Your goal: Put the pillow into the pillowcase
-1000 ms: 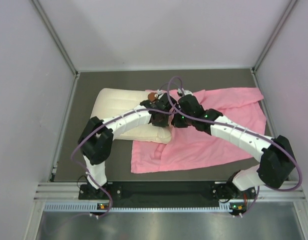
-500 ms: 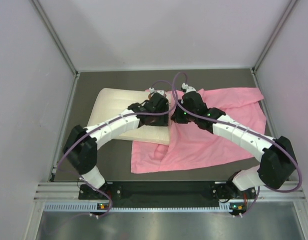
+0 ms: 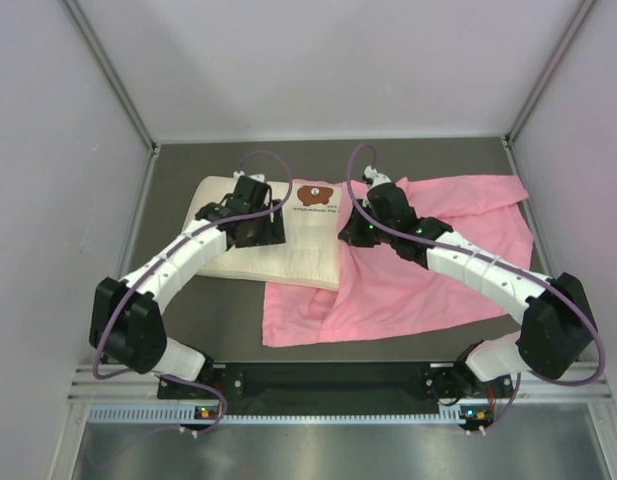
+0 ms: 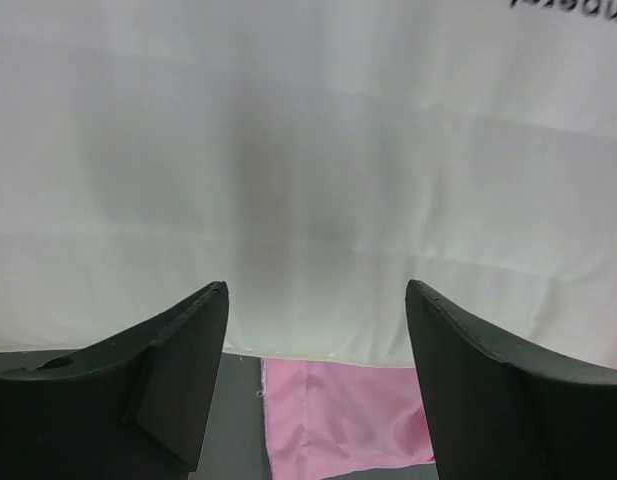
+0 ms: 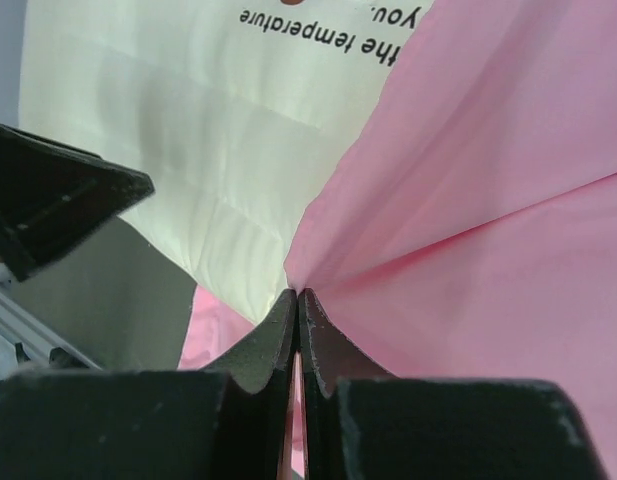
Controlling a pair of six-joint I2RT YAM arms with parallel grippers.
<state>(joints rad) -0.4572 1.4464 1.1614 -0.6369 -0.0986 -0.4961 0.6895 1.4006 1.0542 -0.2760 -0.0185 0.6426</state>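
Pink pillowcase [image 5: 488,260] fabric is pinched between the closed right hand [image 5: 299,303]; the left hand [image 4: 318,292] hangs spread open just above the pillow [image 4: 308,150].

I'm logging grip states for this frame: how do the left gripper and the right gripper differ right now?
The left gripper is open and holds nothing; the right gripper is shut on a pinch of the pillowcase. The left gripper is over the plain quilted part of the pillow; the right gripper is at the pillowcase's edge, beside the pillow's printed end. Both are black and are close to the pillow.
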